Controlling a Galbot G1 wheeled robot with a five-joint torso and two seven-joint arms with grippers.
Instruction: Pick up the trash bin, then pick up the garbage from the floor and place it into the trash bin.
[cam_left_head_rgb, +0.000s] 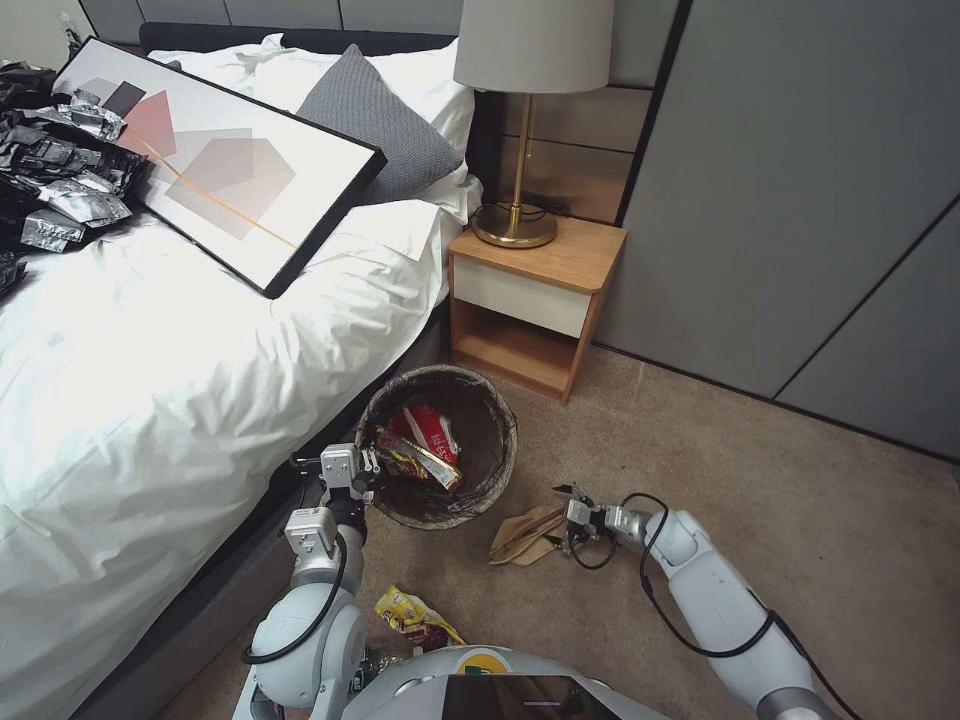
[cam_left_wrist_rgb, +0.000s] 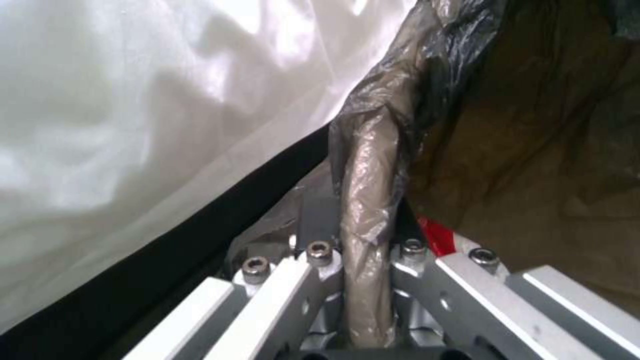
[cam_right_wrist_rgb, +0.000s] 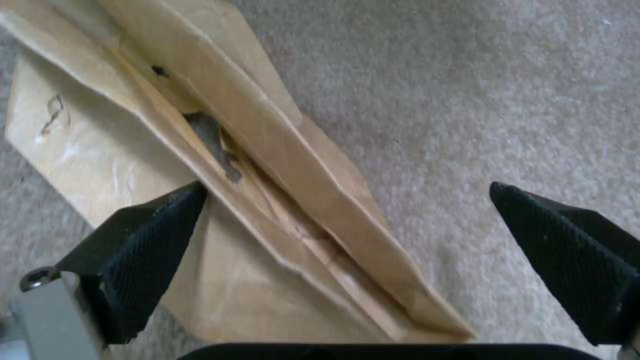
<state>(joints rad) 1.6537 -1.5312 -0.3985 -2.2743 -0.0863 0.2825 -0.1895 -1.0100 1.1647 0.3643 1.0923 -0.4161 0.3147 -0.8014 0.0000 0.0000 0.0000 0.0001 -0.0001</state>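
The trash bin (cam_left_head_rgb: 480, 400), a round pail lined with a dark bag, stands beside the bed in front of the nightstand, with red-white and yellow packets (cam_left_head_rgb: 425, 445) inside. My left gripper (cam_left_head_rgb: 368, 462) is shut on the bin's left rim (cam_left_wrist_rgb: 367, 200), the bagged rim pinched between its fingers. A flattened brown paper bag (cam_left_head_rgb: 525, 535) lies on the carpet floor (cam_left_head_rgb: 800, 530) just in front of the bin. My right gripper (cam_left_head_rgb: 565, 520) hangs open right over the bag's edge; its black pads (cam_right_wrist_rgb: 153, 235) straddle the folded bag (cam_right_wrist_rgb: 267, 150). A yellow snack wrapper (cam_left_head_rgb: 412, 614) lies near my base.
The white bed (cam_left_head_rgb: 150, 400) runs along the left with a framed picture (cam_left_head_rgb: 230, 160) and black bags with foil (cam_left_head_rgb: 60, 170) on it. A wooden nightstand (cam_left_head_rgb: 530, 300) with a lamp (cam_left_head_rgb: 520, 120) stands behind the bin. Grey wall panels (cam_left_head_rgb: 800, 200) close off the right.
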